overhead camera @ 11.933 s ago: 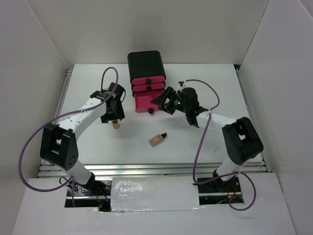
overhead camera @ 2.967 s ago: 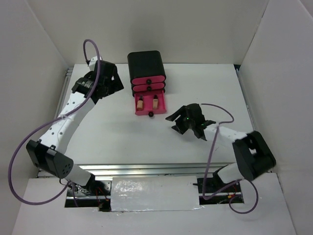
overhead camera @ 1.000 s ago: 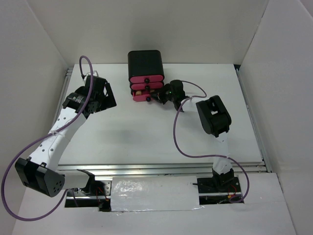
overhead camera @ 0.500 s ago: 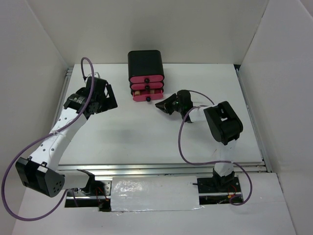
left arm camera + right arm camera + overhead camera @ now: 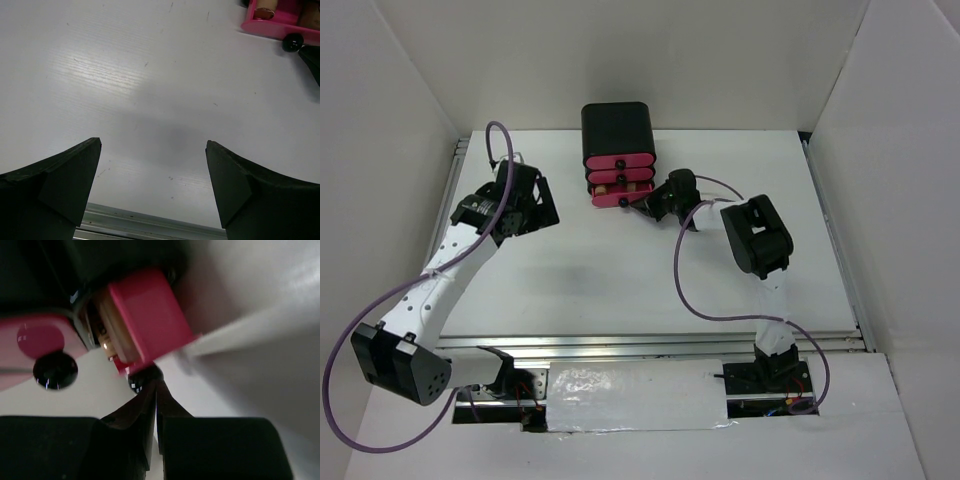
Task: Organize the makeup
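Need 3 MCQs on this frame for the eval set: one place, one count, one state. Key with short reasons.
1. The small beige bottles lie in which pink drawer? A top; B middle; C lowest.
2. The black box has how many pink drawers? A two; B three; C four.
3. The left gripper is: A open and empty; B shut on a bottle; C shut on a drawer knob.

Key: C, the bottles show in the part-open lowest pink drawer; B, three pink fronts sit stacked in the overhead view; A, its fingers stand wide apart with nothing between them.
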Motion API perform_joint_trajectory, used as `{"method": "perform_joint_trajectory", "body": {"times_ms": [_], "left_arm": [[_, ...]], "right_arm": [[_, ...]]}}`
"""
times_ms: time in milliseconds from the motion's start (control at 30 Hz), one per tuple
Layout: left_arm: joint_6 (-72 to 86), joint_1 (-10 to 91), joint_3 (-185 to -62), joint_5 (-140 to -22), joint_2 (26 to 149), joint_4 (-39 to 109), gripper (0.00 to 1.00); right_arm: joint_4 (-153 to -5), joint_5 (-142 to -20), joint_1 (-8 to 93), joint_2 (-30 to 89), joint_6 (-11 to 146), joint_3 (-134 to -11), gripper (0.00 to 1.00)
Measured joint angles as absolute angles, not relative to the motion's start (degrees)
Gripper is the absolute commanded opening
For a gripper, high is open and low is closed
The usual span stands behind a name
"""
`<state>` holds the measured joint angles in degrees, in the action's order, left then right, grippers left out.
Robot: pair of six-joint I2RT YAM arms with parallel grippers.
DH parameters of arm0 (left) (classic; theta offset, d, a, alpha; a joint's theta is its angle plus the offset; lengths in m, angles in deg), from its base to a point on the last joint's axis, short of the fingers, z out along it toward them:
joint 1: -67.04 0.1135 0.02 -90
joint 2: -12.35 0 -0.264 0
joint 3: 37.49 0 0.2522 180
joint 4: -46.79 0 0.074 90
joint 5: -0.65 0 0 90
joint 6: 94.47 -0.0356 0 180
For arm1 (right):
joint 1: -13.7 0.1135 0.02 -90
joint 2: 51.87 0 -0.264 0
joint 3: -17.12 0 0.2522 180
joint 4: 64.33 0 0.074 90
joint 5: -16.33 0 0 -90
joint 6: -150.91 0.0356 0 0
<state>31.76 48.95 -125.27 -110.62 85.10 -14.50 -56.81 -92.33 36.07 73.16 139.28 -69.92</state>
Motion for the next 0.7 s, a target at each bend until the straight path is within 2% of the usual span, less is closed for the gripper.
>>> {"method": "perform_joint_trajectory", "body": {"times_ms": [433, 700], "left_arm": [[32.4, 49.0, -125.1, -112.7, 83.2, -15.9, 0.99], [34.7, 49.0, -124.0, -112.5, 83.1, -16.3, 0.99]], "right_arm": [[-61.2, -92.5, 35.2, 81.2, 140.6, -82.5, 0.06], [-60.5, -93.2, 34.0, 83.7, 143.0, -85.7, 0.05]]}}
